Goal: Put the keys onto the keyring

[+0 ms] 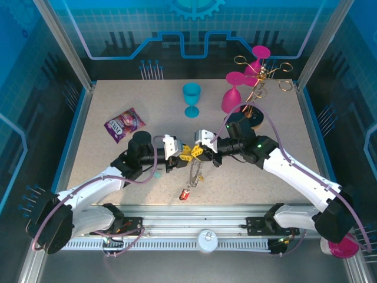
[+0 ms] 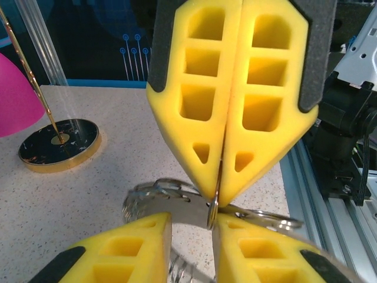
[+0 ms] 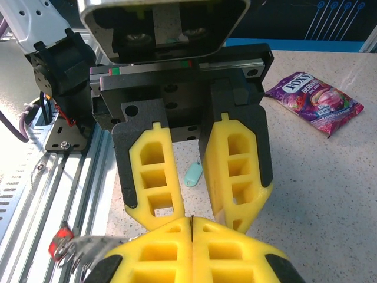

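Speckled beige tabletop (image 1: 147, 97) in blue-walled cell, right claw (image 2: 217, 194) pressed together on rim of flat grey metal keyring (image 2: 177, 203) at centre, left claw (image 3: 199, 218) slightly spread facing it, teal-headed key (image 3: 192, 174) loose behind, keyring's red charm (image 1: 185, 194) nearer front edge, purple candy packet (image 1: 125, 125) and teal goblet (image 1: 191, 99) well apart

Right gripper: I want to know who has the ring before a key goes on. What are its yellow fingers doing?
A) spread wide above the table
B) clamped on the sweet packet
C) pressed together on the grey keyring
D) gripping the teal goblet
C: in the left wrist view the right gripper is closed, with the keyring pinched at its tips.
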Motion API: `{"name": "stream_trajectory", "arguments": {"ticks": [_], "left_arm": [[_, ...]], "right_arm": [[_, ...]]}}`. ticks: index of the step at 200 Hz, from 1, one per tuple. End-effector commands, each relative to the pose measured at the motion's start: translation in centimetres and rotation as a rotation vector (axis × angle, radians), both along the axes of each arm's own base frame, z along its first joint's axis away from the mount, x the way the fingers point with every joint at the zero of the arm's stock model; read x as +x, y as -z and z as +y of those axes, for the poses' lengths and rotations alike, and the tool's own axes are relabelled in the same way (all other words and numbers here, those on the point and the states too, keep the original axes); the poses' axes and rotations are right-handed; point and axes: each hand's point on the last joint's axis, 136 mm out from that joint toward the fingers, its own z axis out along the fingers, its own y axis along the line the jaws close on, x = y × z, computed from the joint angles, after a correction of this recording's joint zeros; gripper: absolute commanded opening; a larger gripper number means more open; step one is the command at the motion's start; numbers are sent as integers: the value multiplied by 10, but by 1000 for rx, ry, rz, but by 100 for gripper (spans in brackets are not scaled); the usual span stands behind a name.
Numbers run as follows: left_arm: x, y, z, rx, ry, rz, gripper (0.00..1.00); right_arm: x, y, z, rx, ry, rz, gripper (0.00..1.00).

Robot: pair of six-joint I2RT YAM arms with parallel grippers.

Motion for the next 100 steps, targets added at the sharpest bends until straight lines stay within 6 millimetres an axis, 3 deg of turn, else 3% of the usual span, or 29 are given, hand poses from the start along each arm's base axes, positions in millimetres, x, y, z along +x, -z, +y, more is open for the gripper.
{"name": "stream_trajectory", "arguments": {"ticks": [1, 62, 100], "left_arm": [[-9, -4, -3, -19, 48, -33, 25], [-13, -7, -2, -20, 61, -42, 23], [-14, -8, -2, -22, 69, -48, 6]], "right_arm": [[-7, -6, 8, 29, -48, -32, 0], [-2, 4, 9, -24, -26, -43, 0], [-5, 6, 11, -28, -32, -42, 0]]}}
